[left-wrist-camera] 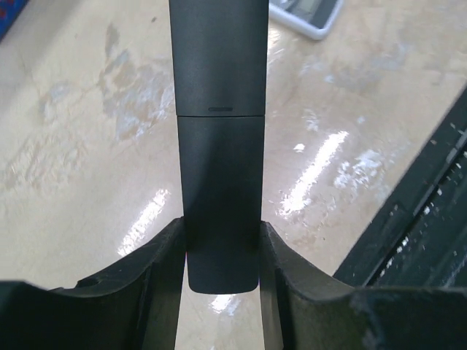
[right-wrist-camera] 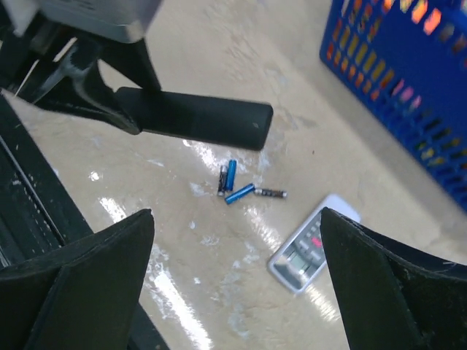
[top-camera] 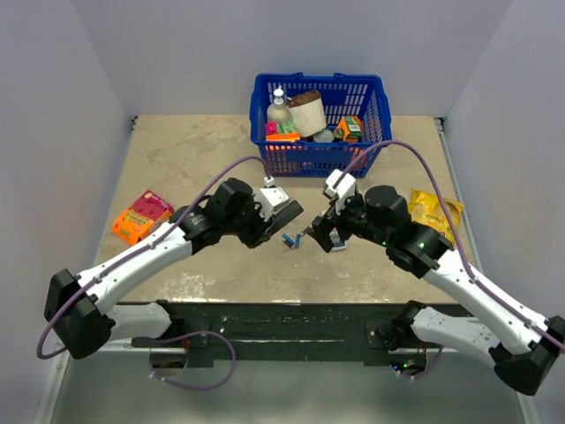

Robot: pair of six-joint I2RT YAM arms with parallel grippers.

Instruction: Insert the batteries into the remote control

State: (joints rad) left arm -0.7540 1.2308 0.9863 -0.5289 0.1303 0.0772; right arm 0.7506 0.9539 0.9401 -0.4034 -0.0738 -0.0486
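My left gripper [left-wrist-camera: 221, 255] is shut on the near end of the black remote control [left-wrist-camera: 219, 146] and holds it above the table; its back cover is on, with the seam showing. In the top view the left gripper [top-camera: 281, 212] is at mid-table. The remote [right-wrist-camera: 193, 117] also shows in the right wrist view, pointing right. Two blue batteries [right-wrist-camera: 235, 184] lie on the table beside two dark cells [right-wrist-camera: 270, 193], below the remote's free end; they also show in the top view [top-camera: 289, 238]. My right gripper [right-wrist-camera: 237, 219] is open and empty above them, also seen in the top view [top-camera: 318, 234].
A white-grey remote [right-wrist-camera: 314, 244] lies on the table just right of the batteries, also in the left wrist view [left-wrist-camera: 306, 14]. A blue basket [top-camera: 371, 146] of goods stands at the back. An orange packet [top-camera: 141, 216] lies left, a yellow packet [top-camera: 434, 210] right.
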